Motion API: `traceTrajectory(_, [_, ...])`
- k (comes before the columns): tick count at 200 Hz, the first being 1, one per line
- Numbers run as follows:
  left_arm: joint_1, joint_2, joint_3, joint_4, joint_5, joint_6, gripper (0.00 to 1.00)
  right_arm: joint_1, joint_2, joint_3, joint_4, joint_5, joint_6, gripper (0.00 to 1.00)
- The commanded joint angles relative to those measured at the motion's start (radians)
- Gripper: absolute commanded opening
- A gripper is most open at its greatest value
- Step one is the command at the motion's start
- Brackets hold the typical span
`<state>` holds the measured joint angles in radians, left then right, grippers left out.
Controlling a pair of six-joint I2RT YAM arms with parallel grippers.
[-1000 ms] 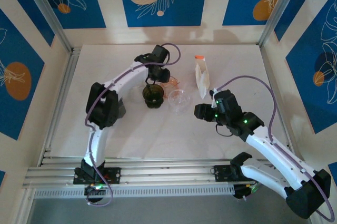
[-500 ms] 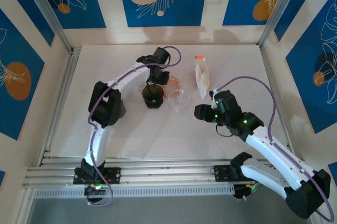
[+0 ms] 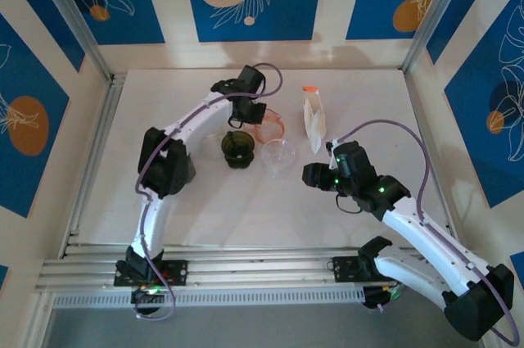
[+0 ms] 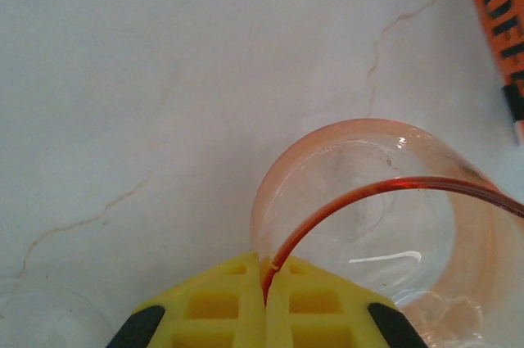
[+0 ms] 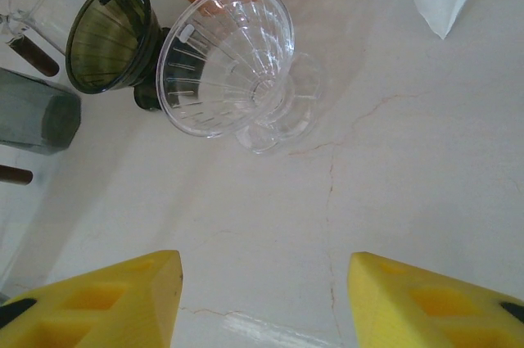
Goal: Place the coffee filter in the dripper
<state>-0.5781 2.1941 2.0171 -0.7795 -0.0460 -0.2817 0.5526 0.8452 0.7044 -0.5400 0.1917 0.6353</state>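
coffee filter packet [image 3: 313, 124] lies untouched on the surface [image 3: 205, 201], just beside the drippers. left gripper [image 4: 264, 273] is clamped on the orange dripper [image 4: 368, 233] at its rim. right gripper [image 5: 262, 282] hangs open near the clear dripper [image 5: 225, 70]. no filter is drawn or placed yet.

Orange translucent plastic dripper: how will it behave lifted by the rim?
Orange translucent plastic dripper: thin, rigid-looking wall, probably light. Left gripper pinches one rim spot, so it may pivot. Glossy surface could slip.
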Motion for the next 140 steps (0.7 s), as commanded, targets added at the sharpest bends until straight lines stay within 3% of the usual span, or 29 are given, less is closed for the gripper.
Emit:
traceTrajectory(1, [-0.004, -0.083, 0.054, -0.029, 0.026, -0.006, 0.07, -0.005, -0.018, -0.011, -0.005, 0.005, 0.015, 0.57])
traceTrajectory(27, [-0.033, -0.165, 0.019, -0.047, 0.025, -0.003, 0.07, -0.008, -0.020, -0.006, -0.011, 0.023, 0.015, 0.57])
traceTrajectory(94, [-0.180, -0.480, -0.276, -0.028, -0.017, -0.007, 0.09, -0.015, -0.034, 0.000, -0.020, 0.070, 0.017, 0.56])
traceTrajectory(140, [-0.296, -0.602, -0.494, -0.022, -0.060, -0.046, 0.10, -0.019, -0.041, -0.005, -0.026, 0.083, 0.027, 0.57])
